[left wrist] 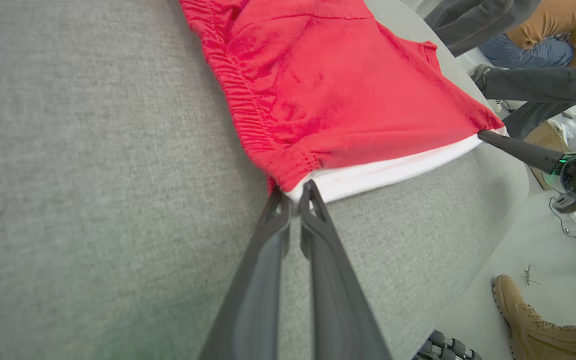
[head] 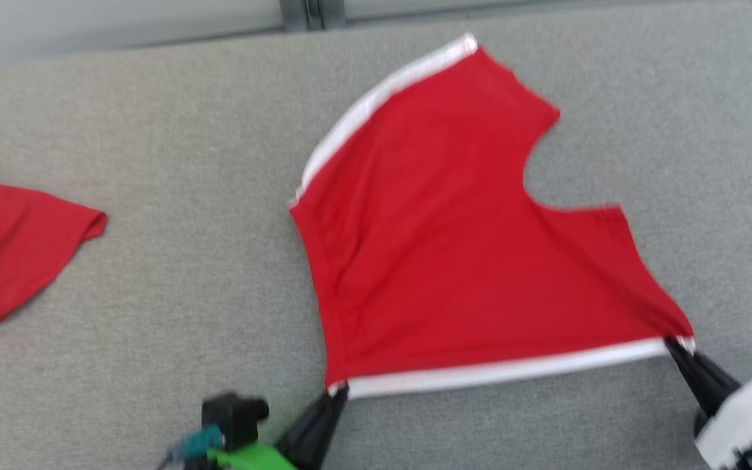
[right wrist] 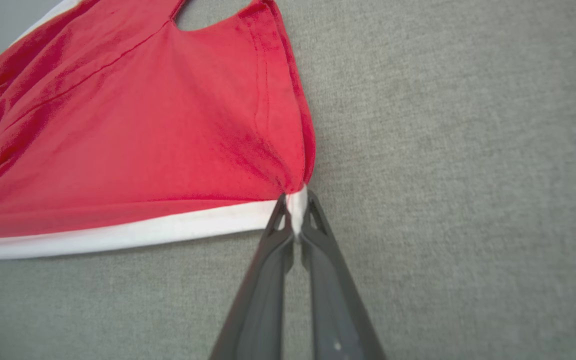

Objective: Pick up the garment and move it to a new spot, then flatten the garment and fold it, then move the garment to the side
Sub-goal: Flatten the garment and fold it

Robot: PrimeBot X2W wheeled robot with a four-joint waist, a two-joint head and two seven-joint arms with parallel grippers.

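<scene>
A pair of red shorts with white side stripes, the garment [head: 454,241], lies spread on the grey surface, its near white edge pulled taut between my two grippers. My left gripper [head: 340,390] is shut on the near left corner, at the gathered waistband end [left wrist: 293,192]. My right gripper [head: 676,344] is shut on the near right corner, pinching the white stripe [right wrist: 296,210]. In the left wrist view the right gripper [left wrist: 483,134] shows at the far end of the white edge. The garment [right wrist: 133,130] looks mostly smooth with light creases.
A second red garment [head: 10,254] lies at the left edge of the grey padded table [head: 154,163]. In the left wrist view people's legs [left wrist: 528,85] and a tan boot [left wrist: 528,315] stand beyond the table's rounded edge, with cables on the floor.
</scene>
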